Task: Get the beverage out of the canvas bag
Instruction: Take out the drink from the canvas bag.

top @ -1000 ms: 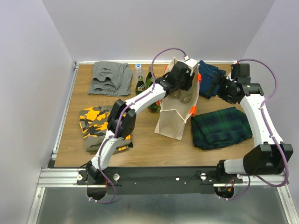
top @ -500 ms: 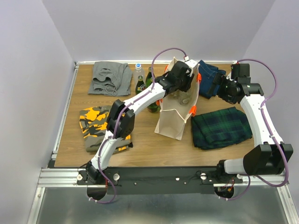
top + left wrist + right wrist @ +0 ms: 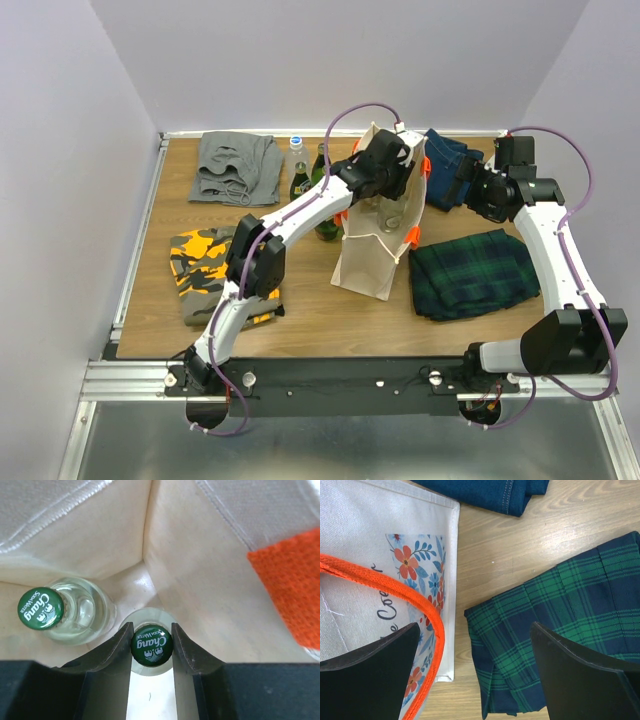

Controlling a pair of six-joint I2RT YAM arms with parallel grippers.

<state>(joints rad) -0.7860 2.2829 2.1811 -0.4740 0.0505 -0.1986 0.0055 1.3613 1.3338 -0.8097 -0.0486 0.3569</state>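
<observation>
The beverage (image 3: 151, 645), a clear bottle with a green cap, stands upright deep inside the canvas bag (image 3: 372, 258), its long axis vertical. It lies directly below the left gripper (image 3: 151, 628), which reaches down through the bag's mouth and is clamped on the capped top. A second bottle (image 3: 41, 608) stands just beside it. The pull likely has to run straight up along that axis. The right gripper (image 3: 475, 628) hangs outside the bag, spread wide and holding nothing, above plaid cloth (image 3: 560, 610).

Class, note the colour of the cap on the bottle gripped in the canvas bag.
The bottle cap is green with white lettering, clearest in the left wrist view.
</observation>
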